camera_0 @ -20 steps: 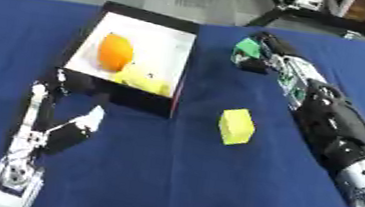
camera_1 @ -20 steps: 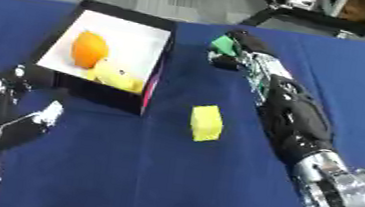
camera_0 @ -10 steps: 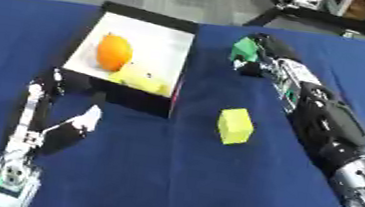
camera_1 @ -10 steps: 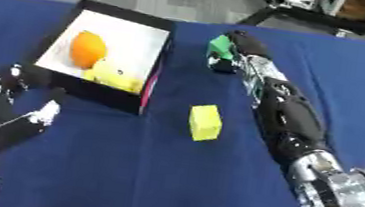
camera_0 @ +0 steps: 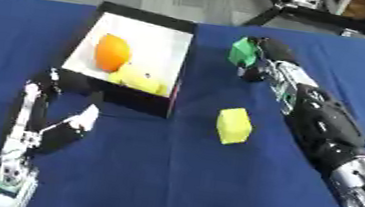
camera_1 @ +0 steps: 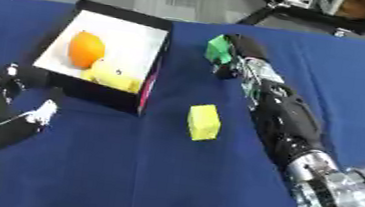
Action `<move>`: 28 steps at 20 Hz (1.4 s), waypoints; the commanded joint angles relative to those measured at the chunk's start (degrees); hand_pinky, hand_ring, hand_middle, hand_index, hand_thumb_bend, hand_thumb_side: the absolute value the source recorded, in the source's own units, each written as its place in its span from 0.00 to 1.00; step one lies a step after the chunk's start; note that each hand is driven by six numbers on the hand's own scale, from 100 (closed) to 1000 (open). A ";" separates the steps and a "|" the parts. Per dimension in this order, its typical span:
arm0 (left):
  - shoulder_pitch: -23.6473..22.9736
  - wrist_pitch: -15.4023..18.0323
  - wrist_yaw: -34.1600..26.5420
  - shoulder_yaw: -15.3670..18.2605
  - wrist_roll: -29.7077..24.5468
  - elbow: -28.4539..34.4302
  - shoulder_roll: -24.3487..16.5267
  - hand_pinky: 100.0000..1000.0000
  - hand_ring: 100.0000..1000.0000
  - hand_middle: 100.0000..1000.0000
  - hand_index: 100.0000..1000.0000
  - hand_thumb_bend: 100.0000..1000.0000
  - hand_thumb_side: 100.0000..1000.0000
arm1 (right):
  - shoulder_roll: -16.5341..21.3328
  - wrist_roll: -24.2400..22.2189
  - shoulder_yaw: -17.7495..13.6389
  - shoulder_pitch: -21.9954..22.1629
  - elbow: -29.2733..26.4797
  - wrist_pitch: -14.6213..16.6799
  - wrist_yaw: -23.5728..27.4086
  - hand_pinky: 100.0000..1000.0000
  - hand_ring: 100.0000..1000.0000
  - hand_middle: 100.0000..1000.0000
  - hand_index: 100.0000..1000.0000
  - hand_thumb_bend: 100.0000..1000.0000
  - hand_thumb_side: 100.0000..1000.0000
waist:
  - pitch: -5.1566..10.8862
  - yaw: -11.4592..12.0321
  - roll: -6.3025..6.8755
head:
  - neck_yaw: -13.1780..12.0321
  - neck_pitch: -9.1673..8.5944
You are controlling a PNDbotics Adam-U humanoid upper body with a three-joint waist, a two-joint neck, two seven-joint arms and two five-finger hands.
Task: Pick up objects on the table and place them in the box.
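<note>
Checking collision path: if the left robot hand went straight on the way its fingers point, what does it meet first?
Probably the box: the left robot hand points up-table at its near black wall, just ahead. Height is unclear.

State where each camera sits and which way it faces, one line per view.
Left eye view: in the head, looking down at the table; left hand by the box, right hand holding a green block.
Right eye view: beside it, same downward aim, both arms showing.
Shared: the box's orange and yellow fruit, and a yellow block.
</note>
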State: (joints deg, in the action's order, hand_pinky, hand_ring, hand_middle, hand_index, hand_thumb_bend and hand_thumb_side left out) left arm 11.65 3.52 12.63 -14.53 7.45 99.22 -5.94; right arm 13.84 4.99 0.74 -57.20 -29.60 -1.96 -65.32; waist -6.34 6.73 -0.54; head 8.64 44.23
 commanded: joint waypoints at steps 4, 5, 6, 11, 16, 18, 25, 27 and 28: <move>0.56 0.07 -0.14 0.19 -0.04 0.98 -0.08 0.71 0.74 0.54 0.50 0.23 0.00 | 0.76 4.29 1.67 -2.00 -7.95 3.33 5.86 0.76 0.66 0.55 0.82 0.00 0.12 | 0.46 -0.16 0.67 | 0.19 -0.11; 0.53 0.07 -0.14 0.20 -0.01 0.98 -0.11 0.71 0.74 0.54 0.50 0.23 0.00 | 0.69 3.69 2.20 -2.30 -9.45 4.24 7.45 0.76 0.66 0.54 0.82 0.00 0.12 | 0.51 -0.19 0.65 | 0.20 -0.11; 0.50 0.08 -0.14 0.21 0.00 0.99 -0.13 0.71 0.74 0.54 0.50 0.23 0.00 | 0.60 2.89 2.79 -2.56 -10.86 5.02 8.98 0.76 0.66 0.54 0.82 0.00 0.12 | 0.55 -0.20 0.62 | 0.22 -0.11; 0.58 0.17 -0.29 0.05 -0.04 1.10 0.00 0.71 0.74 0.54 0.50 0.23 0.00 | -2.14 -5.02 7.07 -3.98 -17.08 9.77 16.09 0.76 0.65 0.55 0.81 0.00 0.13 | 0.74 0.32 0.68 | 0.85 -0.11; 1.02 0.42 -0.72 -0.22 -0.23 1.32 0.51 0.71 0.74 0.54 0.50 0.23 0.00 | -7.15 -15.01 9.55 -3.85 -17.88 14.67 16.51 0.77 0.67 0.55 0.82 0.00 0.11 | 0.76 1.42 0.97 | 2.11 -0.11; 1.21 0.55 -0.91 -0.34 -0.37 1.35 0.71 0.71 0.74 0.54 0.50 0.23 0.00 | -8.93 -16.78 9.49 -3.48 -16.92 15.77 14.69 0.78 0.68 0.58 0.83 0.00 0.11 | 0.71 1.84 1.05 | 2.52 -0.11; 1.21 0.71 -0.98 -0.28 -0.34 1.26 0.74 0.71 0.74 0.54 0.50 0.22 0.00 | -10.10 -14.07 9.38 -3.06 -17.07 18.71 9.44 0.86 0.81 0.93 0.97 0.00 0.74 | 0.57 1.90 0.85 | 2.42 -0.11; 1.07 0.70 -0.91 -0.21 -0.26 1.23 0.62 0.71 0.74 0.54 0.50 0.22 0.00 | -9.70 -14.91 9.50 -3.15 -17.59 19.44 9.46 0.88 0.83 0.99 0.98 0.00 0.82 | 0.58 1.63 0.82 | 2.27 -0.11; 1.00 0.68 -0.86 -0.17 -0.23 1.20 0.56 0.71 0.74 0.54 0.50 0.22 0.00 | -9.48 -15.45 9.49 -3.17 -17.97 19.66 9.63 0.89 0.85 1.00 0.99 0.00 0.84 | 0.60 1.50 0.82 | 2.24 -0.11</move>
State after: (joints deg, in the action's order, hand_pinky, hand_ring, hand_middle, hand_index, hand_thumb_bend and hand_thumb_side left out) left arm 12.09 4.02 12.01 -14.89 7.14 99.27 -5.14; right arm 3.32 -10.22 10.27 -59.11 -45.97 17.23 -55.42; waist -6.34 8.20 -0.43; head 11.06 44.23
